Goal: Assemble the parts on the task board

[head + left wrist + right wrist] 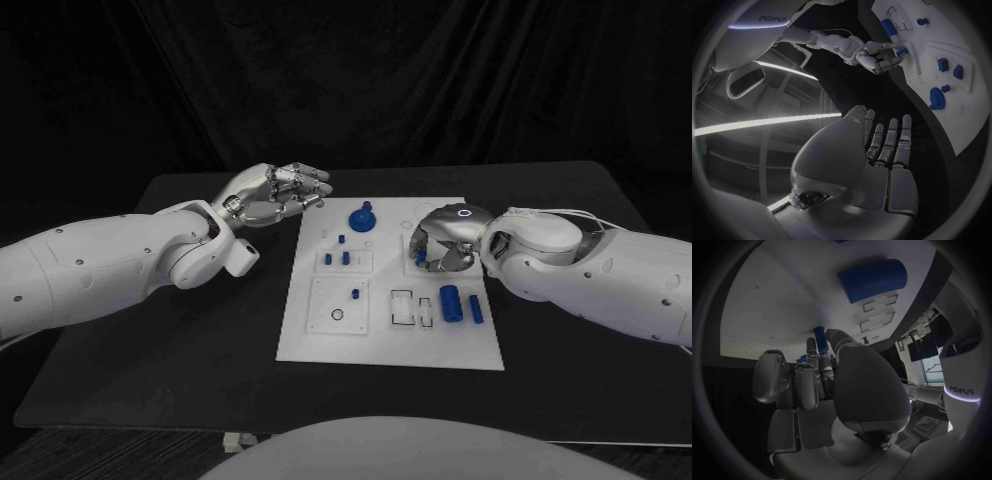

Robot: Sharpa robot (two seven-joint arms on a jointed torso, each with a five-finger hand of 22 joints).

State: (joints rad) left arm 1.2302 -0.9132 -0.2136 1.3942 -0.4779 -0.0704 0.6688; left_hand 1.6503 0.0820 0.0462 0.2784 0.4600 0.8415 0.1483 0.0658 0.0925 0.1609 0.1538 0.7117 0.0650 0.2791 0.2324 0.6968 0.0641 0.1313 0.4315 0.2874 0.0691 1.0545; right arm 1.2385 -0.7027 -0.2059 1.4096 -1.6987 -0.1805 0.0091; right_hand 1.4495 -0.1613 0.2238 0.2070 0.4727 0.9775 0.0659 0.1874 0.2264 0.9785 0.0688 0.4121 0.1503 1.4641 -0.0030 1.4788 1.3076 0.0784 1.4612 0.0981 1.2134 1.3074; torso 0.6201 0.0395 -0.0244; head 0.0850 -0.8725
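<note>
1. The white task board [317, 340] lies flat in the middle of the black table [159, 380], with blue parts scattered across it.
2. A blue round knob part [362, 217] stands near the board's far edge; a blue cylinder [450, 303] and a slim blue bar [476, 309] lie side by side toward the right.
3. The right hand [443, 247] is low over the board, its fingers [820, 360] bunched together around a small blue peg [820, 337]. It looks pinched, though the contact is partly hidden.
4. The left hand [274, 195] hovers just off the board's far left corner, fingers [892, 140] straight, close together, holding nothing.
</note>
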